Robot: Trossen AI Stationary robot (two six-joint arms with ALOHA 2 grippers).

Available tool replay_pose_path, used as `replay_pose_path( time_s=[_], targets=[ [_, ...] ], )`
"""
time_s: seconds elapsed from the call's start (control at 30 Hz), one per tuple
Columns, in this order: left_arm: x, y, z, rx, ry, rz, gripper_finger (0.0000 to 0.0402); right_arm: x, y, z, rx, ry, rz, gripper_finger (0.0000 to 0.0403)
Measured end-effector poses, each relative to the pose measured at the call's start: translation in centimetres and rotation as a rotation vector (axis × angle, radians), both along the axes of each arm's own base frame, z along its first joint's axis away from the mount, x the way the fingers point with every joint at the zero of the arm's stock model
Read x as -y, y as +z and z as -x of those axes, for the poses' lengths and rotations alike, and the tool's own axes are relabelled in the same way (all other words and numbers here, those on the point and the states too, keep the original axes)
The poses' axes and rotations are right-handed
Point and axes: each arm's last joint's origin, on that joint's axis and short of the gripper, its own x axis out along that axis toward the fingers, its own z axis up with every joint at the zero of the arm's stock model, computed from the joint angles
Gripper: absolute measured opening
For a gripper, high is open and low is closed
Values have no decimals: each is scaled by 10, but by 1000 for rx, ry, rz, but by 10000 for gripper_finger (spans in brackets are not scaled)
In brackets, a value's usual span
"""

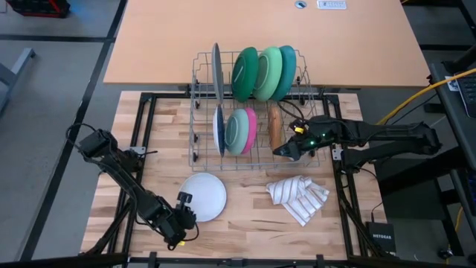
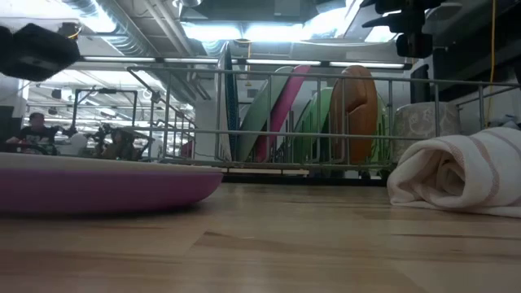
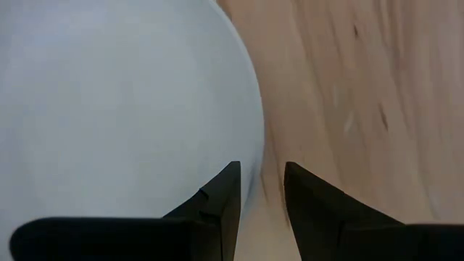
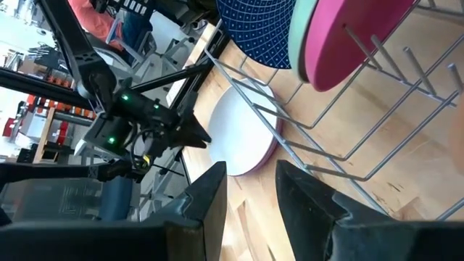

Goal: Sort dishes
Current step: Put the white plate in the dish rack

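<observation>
A: Where is the white plate [image 1: 203,196]?

B: It lies flat on the wooden table [image 1: 245,216], near the front edge. Its underside looks pink from the side.

A: Is an arm on it?

B: The left gripper [image 1: 184,211] is right at the plate's edge. Its two fingers [image 3: 221,199] are a little apart, one over the plate's rim and one over the wood. I can't tell if they are pinching the rim.

A: And the other arm?

B: The right gripper [image 1: 281,151] is up by the right end of the wire rack [image 1: 253,156]. Its fingers [image 4: 210,199] are apart and hold nothing.

A: What's in the rack?

B: In the back row stand a grey plate [image 1: 216,68] and three green ones [image 1: 265,73]. In the front row stand a blue plate [image 1: 219,130], a pale green plate [image 1: 238,131], a pink plate [image 1: 251,126] and a brown plate [image 1: 276,125].

A: Anything else?

B: A striped cloth [image 1: 297,196] lies rolled up near the table's front right corner.
</observation>
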Motion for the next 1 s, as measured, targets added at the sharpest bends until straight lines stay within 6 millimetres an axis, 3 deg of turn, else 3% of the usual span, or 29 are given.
replay_pose_path(
  time_s=[0.63, 1.0],
  targets=[
    [-6, -20, -12, -47, -18, -71, 95, 0, 0, 0, 1, 1, 1, 124],
    [-6, -18, -12, -44, -22, -63, 9, 0, 0, 0, 1, 1, 2, 124]
  ],
)
